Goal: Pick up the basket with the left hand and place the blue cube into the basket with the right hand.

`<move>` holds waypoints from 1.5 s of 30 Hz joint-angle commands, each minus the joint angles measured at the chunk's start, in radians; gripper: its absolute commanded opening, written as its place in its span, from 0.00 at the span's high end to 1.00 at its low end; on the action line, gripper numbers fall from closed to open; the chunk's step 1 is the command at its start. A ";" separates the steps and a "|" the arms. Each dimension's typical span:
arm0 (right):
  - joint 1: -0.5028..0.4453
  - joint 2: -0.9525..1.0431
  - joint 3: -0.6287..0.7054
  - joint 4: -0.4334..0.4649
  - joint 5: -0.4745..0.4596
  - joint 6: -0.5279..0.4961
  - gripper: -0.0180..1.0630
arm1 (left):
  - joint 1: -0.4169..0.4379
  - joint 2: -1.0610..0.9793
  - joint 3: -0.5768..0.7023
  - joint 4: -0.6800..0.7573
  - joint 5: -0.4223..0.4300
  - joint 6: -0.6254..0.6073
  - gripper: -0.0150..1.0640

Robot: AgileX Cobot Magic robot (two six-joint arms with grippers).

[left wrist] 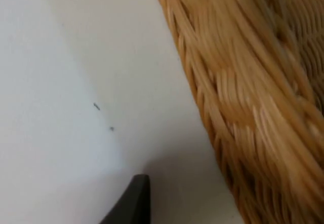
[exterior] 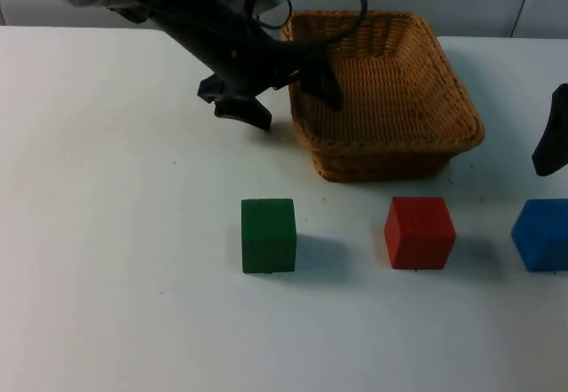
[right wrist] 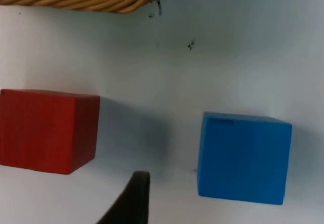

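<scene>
Basket [exterior: 383,99] sitting on table [exterior: 106,232], left gripper [exterior: 282,98] straddling its left wall, fingers spread, readying a rim grip | right gripper [exterior: 552,139] waiting just behind blue cube [exterior: 540,232], jaw state unclear | red cube [exterior: 419,231] beside it

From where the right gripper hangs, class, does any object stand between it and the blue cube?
Nothing visible does. The right gripper hangs above bare table behind the blue cube; the red cube sits off to the side, the basket farther back, where the left gripper straddles its wall.
</scene>
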 commanded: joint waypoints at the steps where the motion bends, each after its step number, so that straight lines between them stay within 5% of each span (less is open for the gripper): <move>1: 0.003 -0.001 -0.005 0.001 -0.014 -0.001 0.03 | -0.025 0.011 -0.010 -0.007 -0.018 -0.005 0.02; 7: 0.003 -0.001 -0.005 0.001 -0.018 -0.001 0.03 | -0.040 0.013 -0.010 -0.007 -0.032 -0.003 0.06; 16: 0.003 -0.001 -0.005 0.001 -0.018 -0.001 0.03 | -0.041 0.013 -0.010 -0.013 -0.055 -0.003 0.41; 32: 0.003 -0.001 -0.005 0.001 -0.026 -0.001 0.03 | -0.041 0.013 -0.010 -0.062 -0.126 -0.002 0.42; 41: 0.003 -0.001 -0.005 0.001 -0.026 -0.001 0.03 | -0.041 0.013 -0.010 -0.063 -0.151 0.007 0.72; 45: 0.003 -0.001 -0.005 0.001 -0.026 -0.001 0.03 | -0.041 0.013 -0.010 -0.077 -0.180 0.007 0.74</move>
